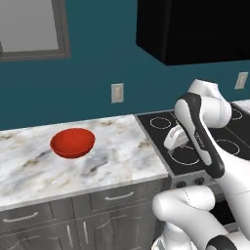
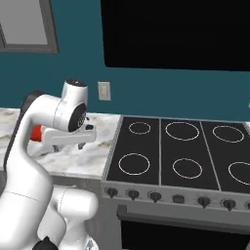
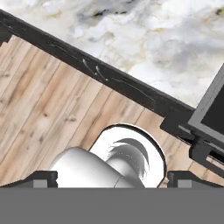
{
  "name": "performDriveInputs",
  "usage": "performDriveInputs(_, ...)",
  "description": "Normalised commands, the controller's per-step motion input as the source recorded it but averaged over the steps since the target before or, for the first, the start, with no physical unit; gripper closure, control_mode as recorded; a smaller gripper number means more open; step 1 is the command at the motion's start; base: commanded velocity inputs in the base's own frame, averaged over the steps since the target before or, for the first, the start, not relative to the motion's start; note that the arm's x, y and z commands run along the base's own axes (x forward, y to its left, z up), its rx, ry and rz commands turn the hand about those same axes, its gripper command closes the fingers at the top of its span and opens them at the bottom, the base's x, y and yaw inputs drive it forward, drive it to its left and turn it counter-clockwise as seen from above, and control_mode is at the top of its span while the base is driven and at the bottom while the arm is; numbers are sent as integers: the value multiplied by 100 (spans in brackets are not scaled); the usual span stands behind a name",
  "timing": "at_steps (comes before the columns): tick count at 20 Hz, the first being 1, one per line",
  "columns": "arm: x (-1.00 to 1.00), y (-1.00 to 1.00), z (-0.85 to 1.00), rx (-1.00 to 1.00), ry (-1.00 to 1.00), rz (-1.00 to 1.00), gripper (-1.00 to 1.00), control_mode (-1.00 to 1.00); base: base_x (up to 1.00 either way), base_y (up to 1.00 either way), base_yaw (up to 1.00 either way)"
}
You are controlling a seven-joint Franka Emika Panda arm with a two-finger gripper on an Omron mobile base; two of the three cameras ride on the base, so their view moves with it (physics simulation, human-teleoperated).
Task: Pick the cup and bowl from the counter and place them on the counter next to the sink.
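End effector hangs wide open and empty above the tabletop edge, well apart from the red bowl, so a careless reach could knock it away.

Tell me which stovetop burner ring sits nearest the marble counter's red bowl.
The front-left white burner ring on the black stovetop: it borders the white-and-grey marble counter holding the wide red bowl; the others lie farther right or back.

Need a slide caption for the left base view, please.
Red bowl sits alone on the marble counter left of the stovetop; the arm is folded above the range.
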Motion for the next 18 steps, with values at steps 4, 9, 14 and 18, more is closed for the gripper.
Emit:
performDriveInputs(4, 0, 0, 0, 0, 0, 0, -100, 100, 76, 77, -17)
performDriveInputs(9, 0, 0, 0, 0, 0, 0, -100, 100, 47, 59, -20)
performDriveInputs(14, 0, 0, 0, 0, 0, 0, -100, 100, 0, 0, 0)
performDriveInputs(18, 0, 0, 0, 0, 0, 0, -100, 100, 0, 0, 0)
